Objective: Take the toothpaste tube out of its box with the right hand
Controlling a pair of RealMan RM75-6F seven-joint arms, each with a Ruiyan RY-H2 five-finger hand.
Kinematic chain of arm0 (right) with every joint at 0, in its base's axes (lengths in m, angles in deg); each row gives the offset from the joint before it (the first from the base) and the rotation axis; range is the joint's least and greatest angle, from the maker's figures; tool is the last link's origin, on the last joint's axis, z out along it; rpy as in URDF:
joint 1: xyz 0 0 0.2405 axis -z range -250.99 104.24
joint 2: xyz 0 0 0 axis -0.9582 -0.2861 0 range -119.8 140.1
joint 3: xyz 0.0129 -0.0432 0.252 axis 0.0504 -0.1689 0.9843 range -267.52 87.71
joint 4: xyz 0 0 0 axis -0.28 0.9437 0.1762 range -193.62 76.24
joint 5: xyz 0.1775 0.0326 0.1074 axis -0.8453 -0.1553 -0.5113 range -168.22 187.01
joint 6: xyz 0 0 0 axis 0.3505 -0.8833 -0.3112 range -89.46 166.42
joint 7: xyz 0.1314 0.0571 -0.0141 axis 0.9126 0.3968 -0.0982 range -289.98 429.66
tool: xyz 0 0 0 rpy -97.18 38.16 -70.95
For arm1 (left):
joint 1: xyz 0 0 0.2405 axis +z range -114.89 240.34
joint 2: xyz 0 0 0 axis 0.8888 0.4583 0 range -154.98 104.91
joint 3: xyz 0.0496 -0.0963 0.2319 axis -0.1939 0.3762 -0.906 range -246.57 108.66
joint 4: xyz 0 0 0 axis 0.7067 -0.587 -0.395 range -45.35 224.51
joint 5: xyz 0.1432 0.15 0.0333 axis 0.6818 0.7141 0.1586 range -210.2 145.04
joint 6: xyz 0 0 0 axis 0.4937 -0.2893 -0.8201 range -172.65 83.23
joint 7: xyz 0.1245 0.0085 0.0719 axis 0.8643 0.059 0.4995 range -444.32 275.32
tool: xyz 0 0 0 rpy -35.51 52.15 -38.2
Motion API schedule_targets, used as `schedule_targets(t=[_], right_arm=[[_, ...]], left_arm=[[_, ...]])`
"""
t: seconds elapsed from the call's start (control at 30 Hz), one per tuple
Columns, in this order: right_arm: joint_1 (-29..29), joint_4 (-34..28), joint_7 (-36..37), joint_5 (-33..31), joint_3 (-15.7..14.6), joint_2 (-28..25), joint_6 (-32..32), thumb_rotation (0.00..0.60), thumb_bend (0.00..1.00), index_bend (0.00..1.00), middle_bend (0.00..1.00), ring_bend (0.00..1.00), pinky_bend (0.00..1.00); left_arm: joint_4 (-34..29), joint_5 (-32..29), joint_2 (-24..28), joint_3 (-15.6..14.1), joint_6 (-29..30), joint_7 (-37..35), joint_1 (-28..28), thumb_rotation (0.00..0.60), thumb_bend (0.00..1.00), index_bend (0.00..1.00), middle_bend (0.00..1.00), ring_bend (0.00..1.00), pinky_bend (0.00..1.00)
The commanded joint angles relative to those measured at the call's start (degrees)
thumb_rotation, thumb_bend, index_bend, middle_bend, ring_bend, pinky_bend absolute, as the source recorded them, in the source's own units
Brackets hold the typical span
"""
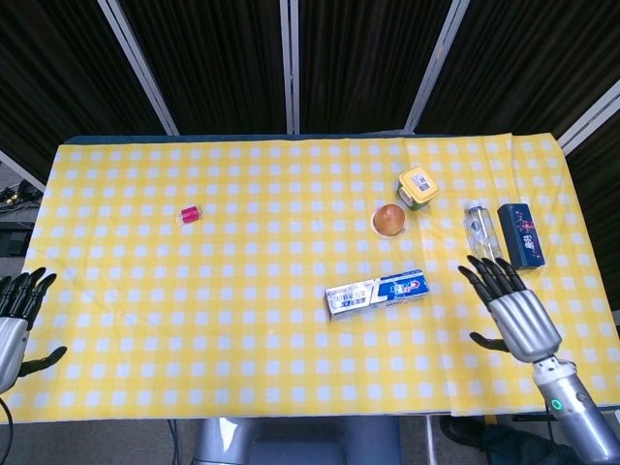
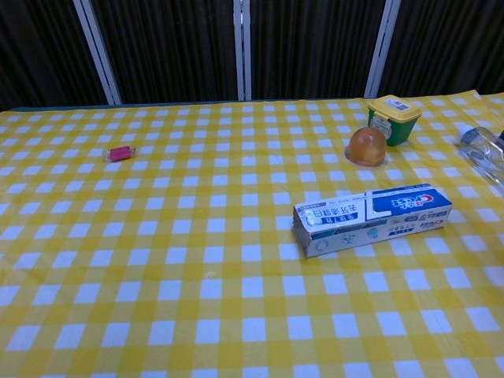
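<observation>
The white and blue toothpaste box (image 1: 377,293) lies flat and closed near the middle of the yellow checked table (image 1: 242,320); the tube itself is hidden inside. In the chest view the same toothpaste box (image 2: 371,219) lies right of centre. My right hand (image 1: 510,311) hovers over the table to the right of the box, apart from it, fingers spread and holding nothing. My left hand (image 1: 14,315) stays at the table's left edge, fingers spread and empty. Neither hand shows in the chest view.
Behind the box sit an orange jelly cup (image 1: 389,221) and a green jar with a yellow lid (image 1: 418,187). A clear bottle (image 1: 482,235) and a dark blue box (image 1: 520,233) lie just beyond my right hand. A small red item (image 1: 188,214) lies far left.
</observation>
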Motion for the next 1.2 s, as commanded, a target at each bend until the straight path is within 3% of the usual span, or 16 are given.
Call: schedule_targets(t=[0.03, 0.17, 0.33, 0.5, 0.7, 0.8, 0.93, 1.03, 1.2], right_arm=[[-10.05, -0.20, 1.55, -3.71, 2.74, 1.11, 15.14, 0.600, 0.00, 0.00, 0.00, 0.00, 0.00], [-15.82, 1.30, -1.61, -9.29, 4.51, 4.35, 25.42, 0.600, 0.00, 0.00, 0.00, 0.00, 0.00], [-19.71, 4.08, -5.95, -14.16, 5.37, 9.57, 31.44, 0.600, 0.00, 0.00, 0.00, 0.00, 0.02], [-22.05, 7.91, -10.50, -18.05, 5.36, 13.48, 34.44, 0.600, 0.00, 0.02, 0.01, 0.00, 0.07], [-23.28, 11.08, -13.43, -20.60, 4.84, 16.24, 35.57, 0.600, 0.02, 0.08, 0.10, 0.02, 0.13], [-23.64, 12.88, -14.90, -21.30, 4.46, 17.63, 35.49, 0.600, 0.04, 0.13, 0.17, 0.09, 0.19], [-23.71, 14.82, -16.66, -22.53, 4.50, 19.25, 34.13, 0.600, 0.12, 0.36, 0.40, 0.36, 0.44], [-23.14, 15.35, -16.70, -22.25, 4.82, 20.09, 31.76, 0.600, 0.19, 0.46, 0.48, 0.44, 0.51], [-22.17, 15.03, -14.69, -19.76, 4.87, 20.01, 28.16, 0.600, 0.23, 0.49, 0.51, 0.46, 0.53]], left_arm=[[0.29, -1.22, -0.33, 0.47, -0.96, 0.46, -0.50, 0.600, 0.00, 0.00, 0.00, 0.00, 0.00], [0.84, -3.08, -0.86, 1.03, -2.24, 1.23, -1.08, 0.600, 0.00, 0.00, 0.00, 0.00, 0.00], [1.24, -4.61, -1.32, 1.50, -3.20, 1.93, -1.55, 0.600, 0.00, 0.00, 0.00, 0.00, 0.00], [1.39, -5.32, -1.64, 1.65, -3.67, 2.53, -1.81, 0.600, 0.00, 0.00, 0.00, 0.00, 0.00], [1.43, -5.50, -1.78, 1.59, -3.93, 2.74, -1.95, 0.600, 0.00, 0.00, 0.00, 0.00, 0.00], [1.39, -5.46, -1.73, 1.56, -3.82, 2.62, -1.91, 0.600, 0.00, 0.00, 0.00, 0.00, 0.00], [1.36, -5.41, -1.66, 1.51, -3.77, 2.46, -1.90, 0.600, 0.00, 0.00, 0.00, 0.00, 0.00], [1.42, -5.59, -1.64, 1.56, -3.86, 2.36, -1.94, 0.600, 0.00, 0.00, 0.00, 0.00, 0.00], [1.52, -5.79, -1.67, 1.53, -4.29, 2.37, -2.15, 0.600, 0.00, 0.00, 0.00, 0.00, 0.00]])
